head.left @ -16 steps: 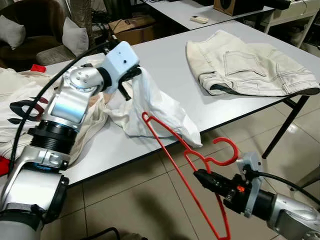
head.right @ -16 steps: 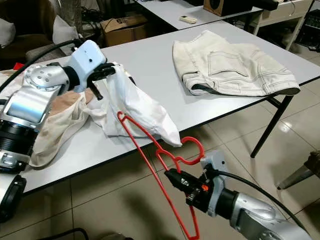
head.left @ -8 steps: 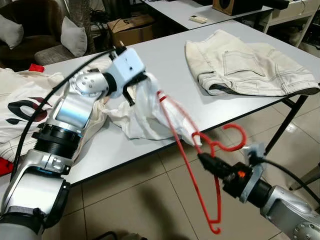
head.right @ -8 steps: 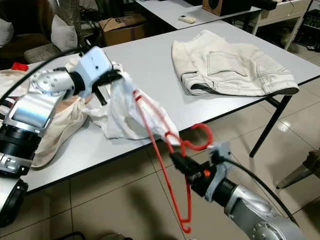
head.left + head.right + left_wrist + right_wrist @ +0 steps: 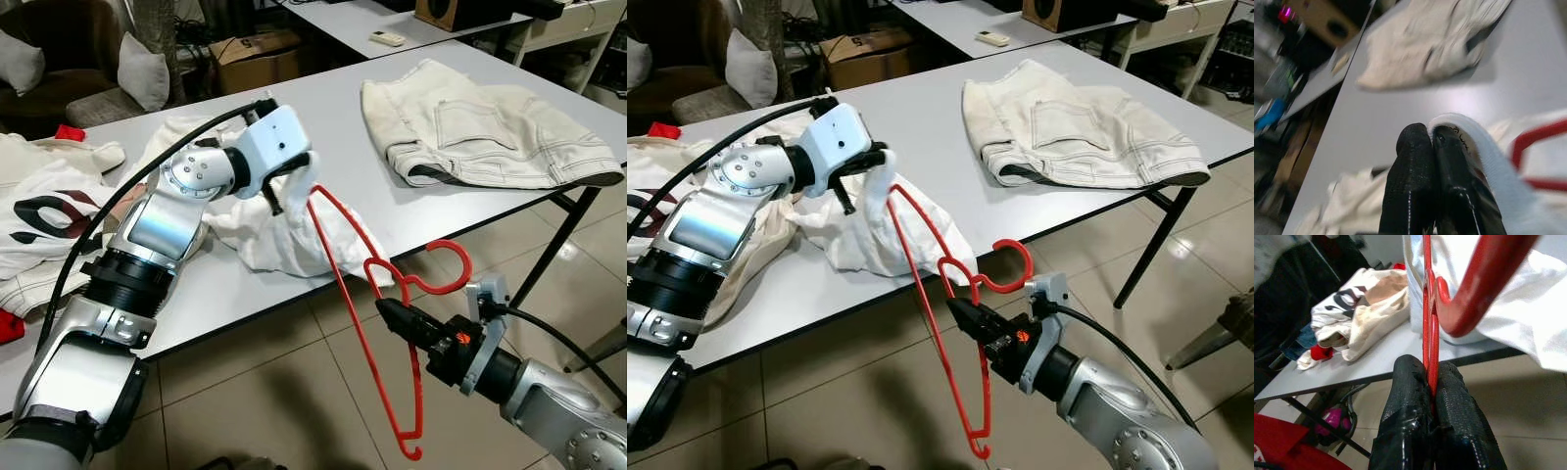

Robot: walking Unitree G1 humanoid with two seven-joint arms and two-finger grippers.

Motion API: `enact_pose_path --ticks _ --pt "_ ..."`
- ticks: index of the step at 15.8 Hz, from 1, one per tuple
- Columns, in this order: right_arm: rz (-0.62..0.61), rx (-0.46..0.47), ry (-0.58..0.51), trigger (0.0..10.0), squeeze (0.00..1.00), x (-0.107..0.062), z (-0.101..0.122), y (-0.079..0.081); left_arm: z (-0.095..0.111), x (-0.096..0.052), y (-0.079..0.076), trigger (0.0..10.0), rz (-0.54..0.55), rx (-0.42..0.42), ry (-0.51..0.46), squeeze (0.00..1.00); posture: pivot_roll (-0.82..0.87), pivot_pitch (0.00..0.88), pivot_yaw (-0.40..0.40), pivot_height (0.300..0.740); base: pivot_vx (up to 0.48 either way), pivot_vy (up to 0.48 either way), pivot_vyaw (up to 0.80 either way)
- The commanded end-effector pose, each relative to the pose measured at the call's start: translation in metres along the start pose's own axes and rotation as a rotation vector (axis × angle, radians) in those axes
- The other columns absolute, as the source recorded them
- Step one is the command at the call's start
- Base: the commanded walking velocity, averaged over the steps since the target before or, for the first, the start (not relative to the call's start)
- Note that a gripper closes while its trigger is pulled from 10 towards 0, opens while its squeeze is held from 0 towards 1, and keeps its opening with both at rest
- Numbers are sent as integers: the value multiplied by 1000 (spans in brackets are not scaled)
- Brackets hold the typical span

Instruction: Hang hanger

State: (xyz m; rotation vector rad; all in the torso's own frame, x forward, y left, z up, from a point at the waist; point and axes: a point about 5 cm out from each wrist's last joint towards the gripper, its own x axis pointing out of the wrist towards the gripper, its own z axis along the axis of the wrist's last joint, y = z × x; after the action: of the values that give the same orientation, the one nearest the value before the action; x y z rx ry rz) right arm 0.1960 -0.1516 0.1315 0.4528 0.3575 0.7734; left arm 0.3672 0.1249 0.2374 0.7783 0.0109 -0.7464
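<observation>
1. right gripper [image 5: 384, 308] clamped on thin red plastic hanger [image 5: 364, 304] at its neck, beyond the table [image 5: 333, 117] edge, over tiled floor.
2. left gripper [image 5: 284, 184] pinches soft white garment [image 5: 294, 240]; hanger's upper tip touches the fabric.
3. stiff cream trousers [image 5: 480, 127] lie folded well apart.

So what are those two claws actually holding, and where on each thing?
The right gripper pinches the red hanger at its neck, just below the hook. The left gripper holds the white garment by a fold of its edge.
</observation>
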Motion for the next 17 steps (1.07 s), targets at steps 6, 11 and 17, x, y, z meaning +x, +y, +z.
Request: enact_pose_path --ticks 6,11,17 --pt "-40 -37 -25 10000 0 -11 8 -3 -29 -9 21 0 138 35 186 0 -110 0 78 740 0 0 0" --pt "88 -56 18 10000 0 -7 6 11 -24 -2 13 0 133 -78 110 0 -111 0 51 740 0 0 0" --pt "25 -21 125 10000 0 -5 -2 -4 -16 -8 5 0 133 -189 37 0 -102 0 -8 740 0 0 0"
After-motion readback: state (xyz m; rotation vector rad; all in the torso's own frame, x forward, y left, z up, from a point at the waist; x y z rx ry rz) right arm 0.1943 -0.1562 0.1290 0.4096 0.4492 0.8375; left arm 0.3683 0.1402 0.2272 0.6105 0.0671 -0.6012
